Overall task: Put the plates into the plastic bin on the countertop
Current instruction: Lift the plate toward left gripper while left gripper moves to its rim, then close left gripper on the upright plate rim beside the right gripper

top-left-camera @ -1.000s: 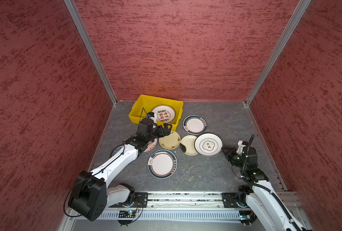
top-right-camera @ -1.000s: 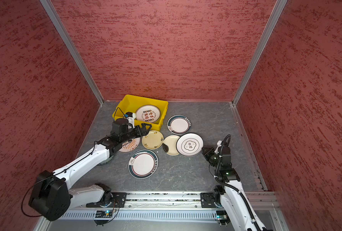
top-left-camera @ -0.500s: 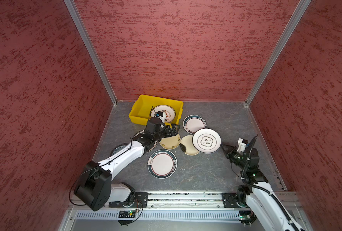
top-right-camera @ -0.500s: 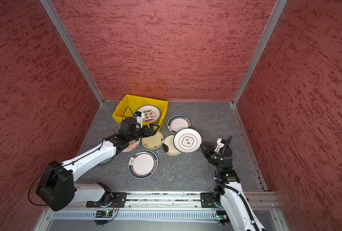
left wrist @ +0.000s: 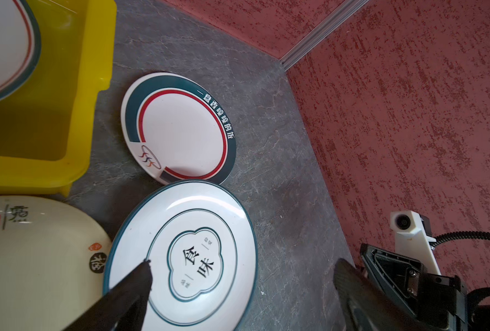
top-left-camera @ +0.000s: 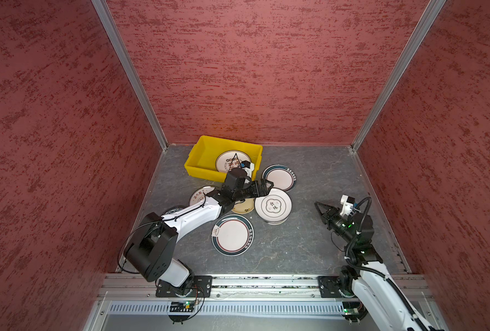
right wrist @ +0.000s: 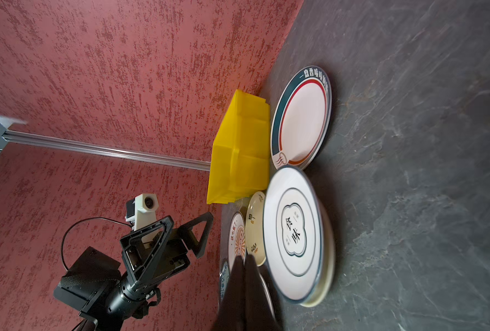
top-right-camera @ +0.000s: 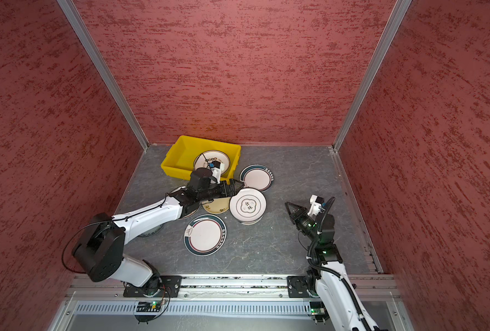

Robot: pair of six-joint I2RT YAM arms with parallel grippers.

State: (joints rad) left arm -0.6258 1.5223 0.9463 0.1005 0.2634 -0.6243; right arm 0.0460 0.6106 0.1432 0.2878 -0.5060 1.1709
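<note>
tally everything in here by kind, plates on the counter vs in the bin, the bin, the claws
plates on the countertop: 7 (one sits mostly hidden under another)
plate in the bin: 1
plastic bin: 1
claws: 2, left claw open, right claw shut
total: 11

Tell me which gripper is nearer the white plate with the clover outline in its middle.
Left. The left gripper, open, is well above the plate. The right gripper, shut, sits off to the side over bare countertop, clear of it.
</note>
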